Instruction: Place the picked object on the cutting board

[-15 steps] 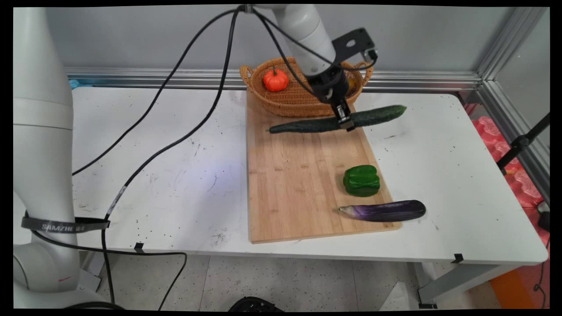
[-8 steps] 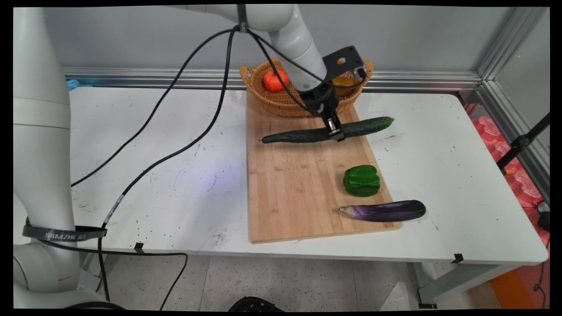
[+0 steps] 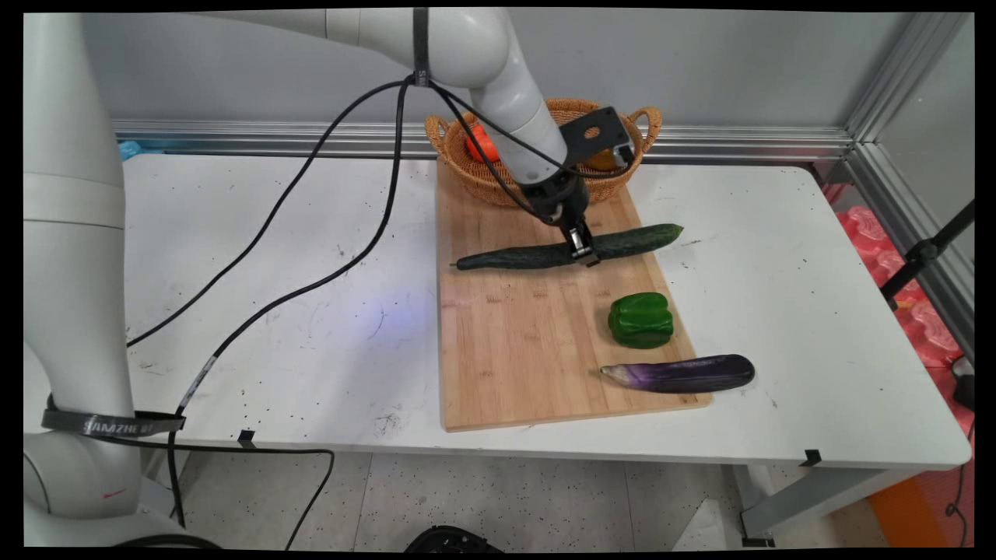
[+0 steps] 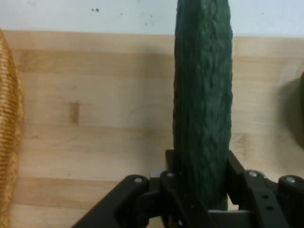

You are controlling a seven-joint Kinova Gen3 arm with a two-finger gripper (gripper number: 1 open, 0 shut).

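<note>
A long dark green cucumber (image 3: 545,253) lies crosswise just over the far part of the wooden cutting board (image 3: 529,342), and my gripper (image 3: 581,250) is shut on it a little right of its middle. In the hand view the cucumber (image 4: 203,95) runs straight up from between the black fingers (image 4: 173,178), with the board (image 4: 95,109) close beneath. A green bell pepper (image 3: 640,320) and a purple eggplant (image 3: 678,373) rest on the board's near right part.
A wicker basket (image 3: 498,175) stands at the board's far end, right behind the gripper, with a small orange pumpkin (image 3: 476,145) partly hidden by the arm. Black cables (image 3: 311,233) hang across the table's left half. The basket's edge (image 4: 8,123) shows at the hand view's left.
The gripper has carried the cucumber down, leftward and toward the near side, from in front of the basket to low over the board.
</note>
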